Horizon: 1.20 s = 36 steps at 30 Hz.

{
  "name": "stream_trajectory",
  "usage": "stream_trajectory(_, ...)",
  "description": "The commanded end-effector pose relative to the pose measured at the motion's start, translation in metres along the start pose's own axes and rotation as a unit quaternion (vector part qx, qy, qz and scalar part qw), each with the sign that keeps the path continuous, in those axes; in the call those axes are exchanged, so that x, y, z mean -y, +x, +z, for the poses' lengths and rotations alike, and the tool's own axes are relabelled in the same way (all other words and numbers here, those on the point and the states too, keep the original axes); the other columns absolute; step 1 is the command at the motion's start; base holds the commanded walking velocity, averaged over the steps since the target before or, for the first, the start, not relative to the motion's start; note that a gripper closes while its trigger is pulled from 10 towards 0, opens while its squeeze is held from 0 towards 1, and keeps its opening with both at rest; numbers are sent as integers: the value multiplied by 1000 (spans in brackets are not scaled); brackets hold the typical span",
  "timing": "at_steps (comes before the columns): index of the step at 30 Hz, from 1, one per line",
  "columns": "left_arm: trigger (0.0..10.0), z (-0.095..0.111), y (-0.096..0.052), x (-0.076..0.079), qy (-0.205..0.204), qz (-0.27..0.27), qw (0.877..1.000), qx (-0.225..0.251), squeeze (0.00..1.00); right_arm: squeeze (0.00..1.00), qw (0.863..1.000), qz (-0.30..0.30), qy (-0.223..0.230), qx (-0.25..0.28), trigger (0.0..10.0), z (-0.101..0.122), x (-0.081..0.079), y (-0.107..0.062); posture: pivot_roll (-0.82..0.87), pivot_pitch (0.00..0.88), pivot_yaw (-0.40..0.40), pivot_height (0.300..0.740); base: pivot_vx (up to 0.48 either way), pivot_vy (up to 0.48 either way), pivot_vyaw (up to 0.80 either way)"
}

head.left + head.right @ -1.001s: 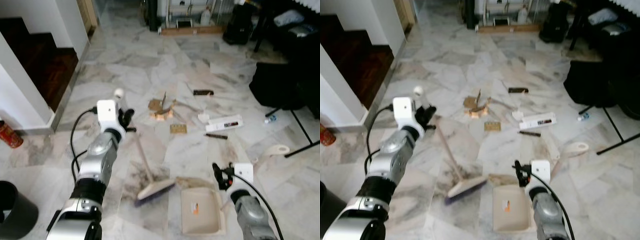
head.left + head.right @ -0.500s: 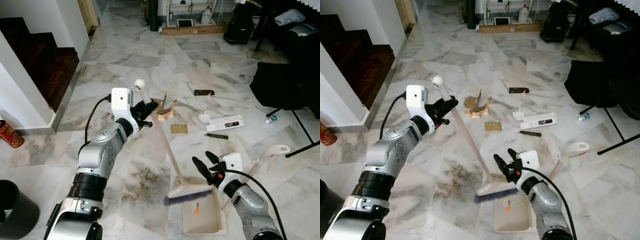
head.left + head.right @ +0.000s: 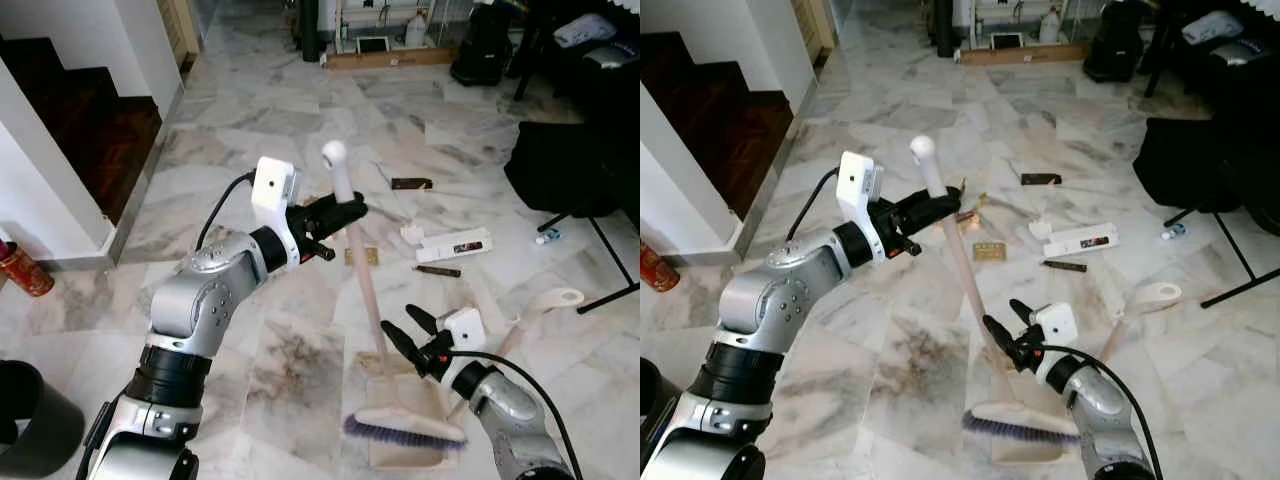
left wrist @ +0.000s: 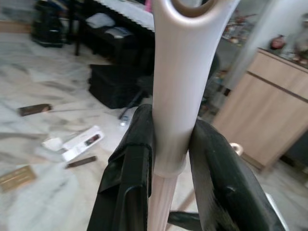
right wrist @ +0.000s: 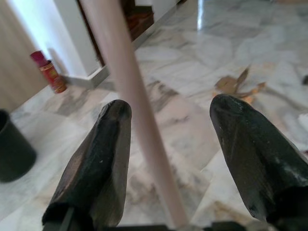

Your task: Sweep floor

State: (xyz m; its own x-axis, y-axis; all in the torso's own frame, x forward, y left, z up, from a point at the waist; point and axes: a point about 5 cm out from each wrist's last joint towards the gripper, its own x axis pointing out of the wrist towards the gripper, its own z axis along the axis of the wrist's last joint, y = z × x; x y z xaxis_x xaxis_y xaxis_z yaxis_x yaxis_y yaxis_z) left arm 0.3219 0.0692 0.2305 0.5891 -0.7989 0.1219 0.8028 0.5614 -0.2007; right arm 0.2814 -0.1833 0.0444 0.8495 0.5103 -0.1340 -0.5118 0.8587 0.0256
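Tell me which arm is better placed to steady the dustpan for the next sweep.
Right. The right gripper hangs open just above the dustpan, while the left gripper is shut on the broom handle, so it is busy.

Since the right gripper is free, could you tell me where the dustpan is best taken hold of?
Judging by its pose, take the dustpan by its long handle, which sticks out to the robot's right and ends in a ring. The right gripper is open by the broom shaft, so it should swing right and close across the handle from above.
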Motion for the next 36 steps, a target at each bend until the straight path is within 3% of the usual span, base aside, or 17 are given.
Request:
stream_trajectory(1, 10000, 9, -2, 9, 4, -34, 999, 15, 0, 0, 1000, -2, -6, 5, 10000, 3, 1, 2, -27, 35, 60, 740, 0, 0, 0)
stream_trajectory(8, 10000, 10, -5, 23, 5, -88, 996, 13, 0, 0, 999, 32, -10, 18, 10000, 10, -3, 7, -26, 33, 62, 740, 0, 0, 0)
stream_trajectory(21, 10000, 8, -6, 35, 3, -136, 991, 8, 0, 0, 998, 58, -3, 38, 10000, 21, -3, 15, -24, 27, 70, 740, 0, 0, 0)
stream_trajectory(24, 10000, 8, -7, 37, 1, -146, 989, 8, 0, 0, 999, 36, -16, 36, 10000, 23, 2, 16, -25, 26, 73, 740, 0, 0, 0)
stream_trajectory(31, 10000, 3, -8, 35, 7, -145, 989, 1, 0, 0, 986, -136, -92, 38, 10000, 36, 36, 13, -24, 21, 79, 740, 0, 0, 0)
stream_trajectory(34, 10000, 1, -9, 32, 5, -144, 989, -1, 0, 0, 983, -144, -92, 64, 10000, 46, 39, 14, -23, 16, 82, 740, 0, 0, 0)
stream_trajectory(36, 10000, -1, -8, 29, 7, -150, 989, -4, 0, 0, 986, -114, -80, 93, 10000, 54, 34, 19, -24, 11, 85, 740, 0, 0, 0)
